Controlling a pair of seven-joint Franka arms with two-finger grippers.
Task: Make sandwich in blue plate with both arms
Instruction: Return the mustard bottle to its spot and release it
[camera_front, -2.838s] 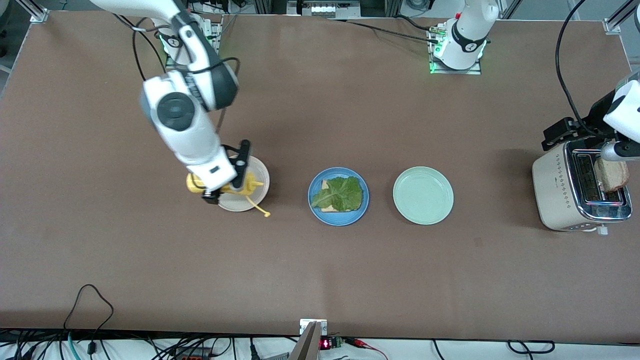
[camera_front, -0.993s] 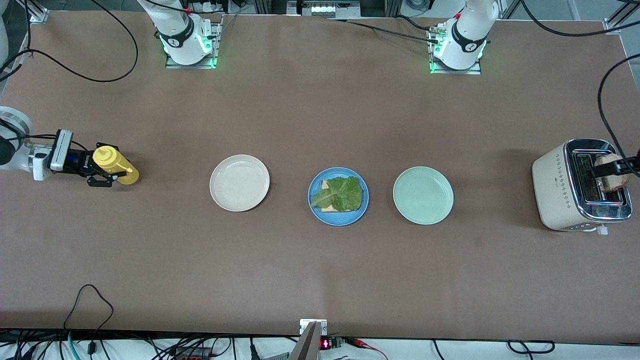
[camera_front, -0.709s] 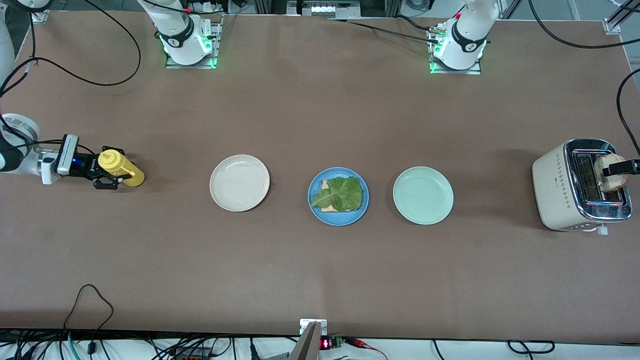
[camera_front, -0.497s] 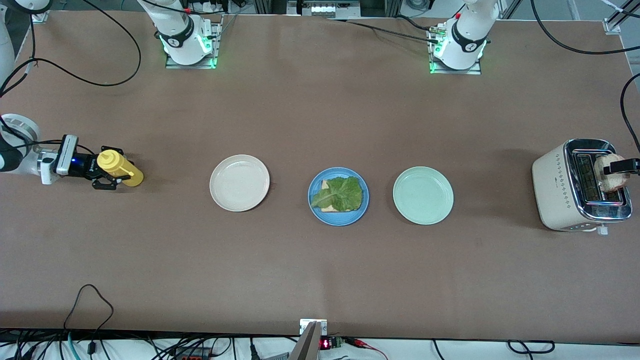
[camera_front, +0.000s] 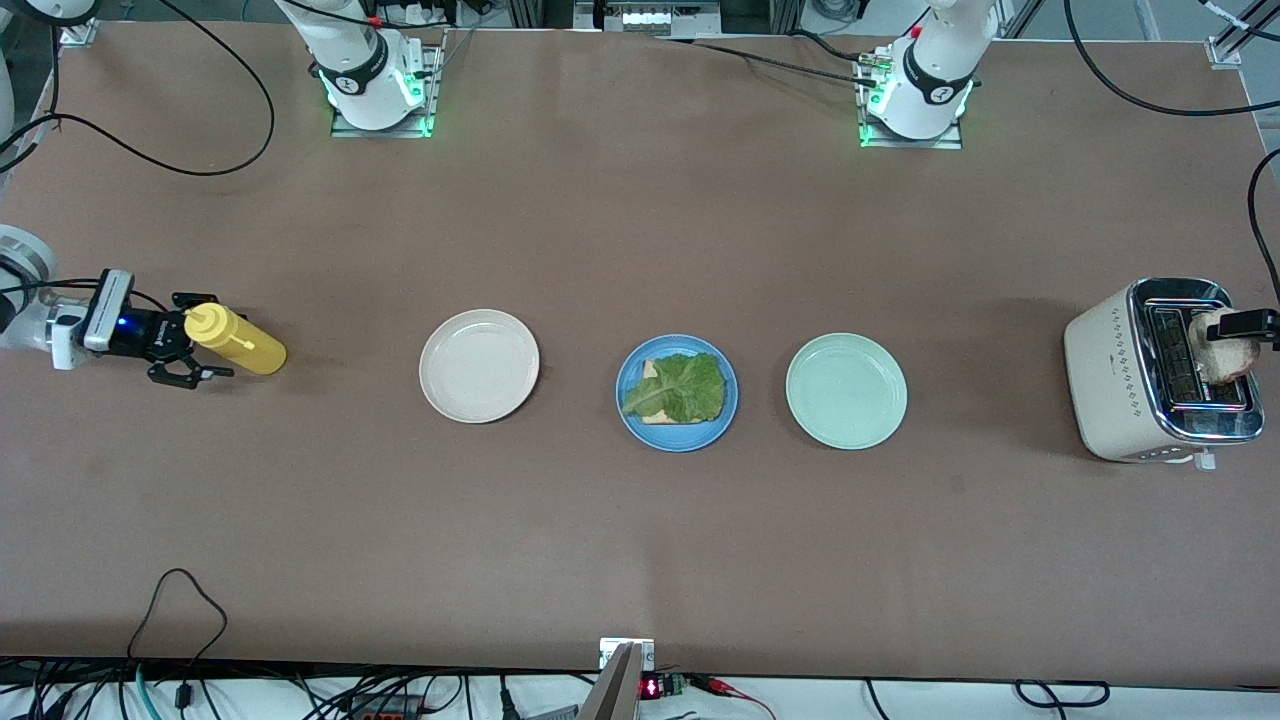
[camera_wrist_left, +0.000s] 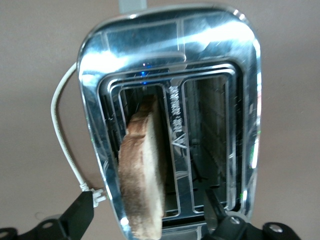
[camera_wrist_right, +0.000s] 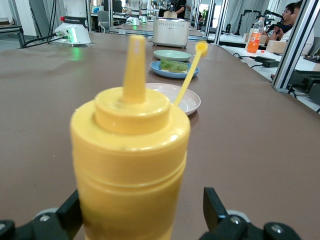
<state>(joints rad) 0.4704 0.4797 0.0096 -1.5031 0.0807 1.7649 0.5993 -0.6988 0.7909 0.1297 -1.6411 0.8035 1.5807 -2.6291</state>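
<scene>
The blue plate (camera_front: 677, 437) sits mid-table with one bread slice (camera_front: 650, 371) under a green lettuce leaf (camera_front: 682, 388). A second bread slice (camera_front: 1225, 356) stands in a slot of the toaster (camera_front: 1110, 380); it also shows in the left wrist view (camera_wrist_left: 142, 170). My left gripper (camera_wrist_left: 145, 220) is over the toaster (camera_wrist_left: 170, 60), open, one finger on each side of that slice. My right gripper (camera_front: 187, 340) is open at the right arm's end of the table, around a yellow squeeze bottle (camera_front: 238, 342), which fills the right wrist view (camera_wrist_right: 130, 150).
A cream-white plate (camera_front: 479, 365) lies between the bottle and the blue plate. A pale mint-green plate (camera_front: 846, 391) lies between the blue plate and the toaster. The toaster's white cord (camera_wrist_left: 62, 145) trails on the table. Cables hang at both ends.
My right gripper has opened and drawn back a little from the yellow bottle, which now stands alone. My left gripper's fingers have just begun to close at the slice in the toaster.
</scene>
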